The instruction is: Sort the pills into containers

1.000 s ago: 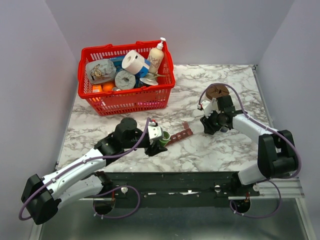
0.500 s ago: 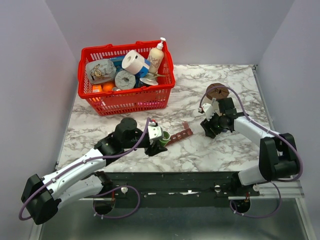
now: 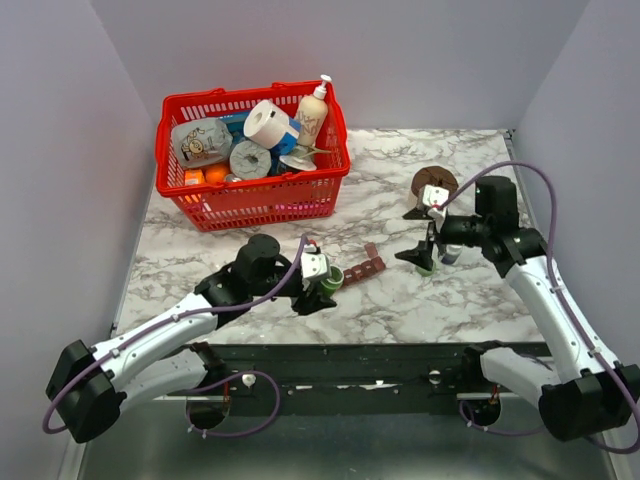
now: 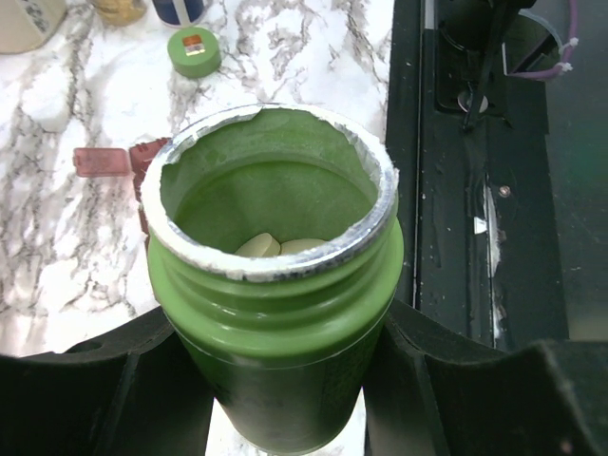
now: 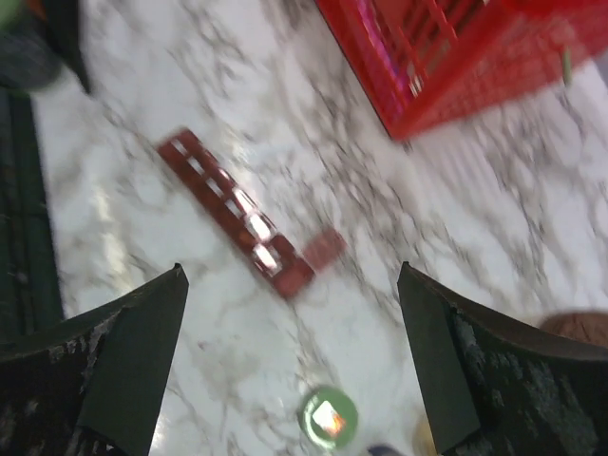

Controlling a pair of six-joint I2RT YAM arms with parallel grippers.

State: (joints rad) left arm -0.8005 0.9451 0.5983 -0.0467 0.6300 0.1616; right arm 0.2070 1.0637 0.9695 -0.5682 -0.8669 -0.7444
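The step in hand looks like the pour: the left gripper (image 4: 285, 389) is clenched round the lower body of a green pill bottle (image 4: 275, 285), which lies tipped toward two o'clock in the top view, its open mouth toward the pill-organizer strip (image 3: 365, 268). The strip lies flat on the marble table (image 3: 460, 300) near the middle, slanting from eight o'clock up to two o'clock, its near end just beside the bottle's mouth (whether they touch I cannot tell).

The right gripper (image 5: 290, 275) hangs over the table at about three o'clock of the strip, jaws spread wide with nothing between them. The green cap (image 5: 328, 418) lies on the marble beneath it, apart from the bottle.

Materials: the bottle is glossy green plastic with a threaded neck and a torn foil seal (image 4: 285, 266) ragged round the rim. Two or three pale oblong pills (image 4: 280, 247) lie inside. The strip is dark red-brown translucent plastic, a row of small square cells; a small flap at its far end looks like an open lid, though blur hides detail. A red mesh basket (image 3: 250, 205) of groceries stands at eleven o'clock.

The next move, I judge, calls for a slow tilt over one cell, since smooth pills slide out in a rush
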